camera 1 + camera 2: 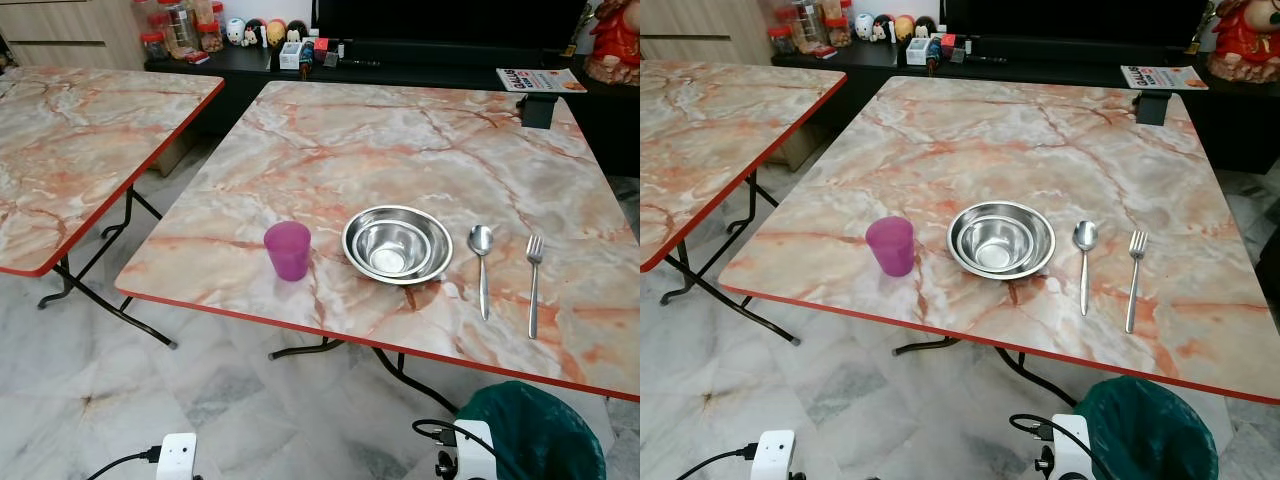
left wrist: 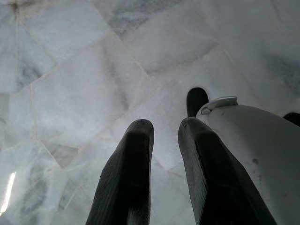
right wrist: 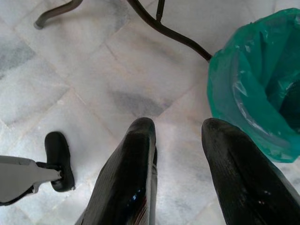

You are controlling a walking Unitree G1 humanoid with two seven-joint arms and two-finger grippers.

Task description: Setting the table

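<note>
Bin: nearest of all, on the floor below the bench's near edge; lined with a green bag; likely parked there for scraps, not part of the setting
Bench: marbled top with a red rim; it carries one place setting, laid in a row along the near edge, probably so a diner seated there can reach it
Bowl: steel, upright, middle of the row; a smaller one seems nested inside it
Cup: purple, upright, just beside the bowl on the robot's left
Fork: far right of the row, handle toward the near edge
Spoon: between bowl and fork, parallel to the fork
Left hand: hangs over the floor; fingers slightly apart, released, grasping nothing
Right hand: low beside the bin; fingers parted, empty; the setting looks complete
</note>
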